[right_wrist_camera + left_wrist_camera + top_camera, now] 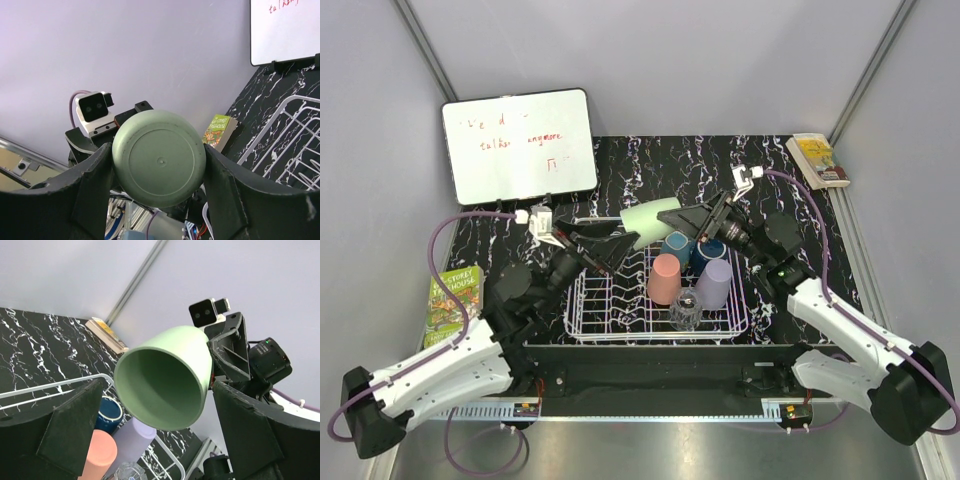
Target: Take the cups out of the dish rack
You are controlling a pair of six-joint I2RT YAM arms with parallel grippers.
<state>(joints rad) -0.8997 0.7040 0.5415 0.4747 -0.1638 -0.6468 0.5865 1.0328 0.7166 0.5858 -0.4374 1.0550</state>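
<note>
In the top view, just left of centre, the left jaws are spread wide, flanking the open mouth of the pale green cup [650, 222]. The cup is held on its side at the upper edge of the dish rack [592, 305], its flat round base end pinched between the right jaws. It is smooth, matte and tapered. Below, 5 cups are seen in the white wire rack: light blue cup, dark navy cup, salmon pink cup [663, 278], clear glass [685, 312], lavender cup [716, 283]. The rack is set on a black marbled tabletop [650, 160].
</note>
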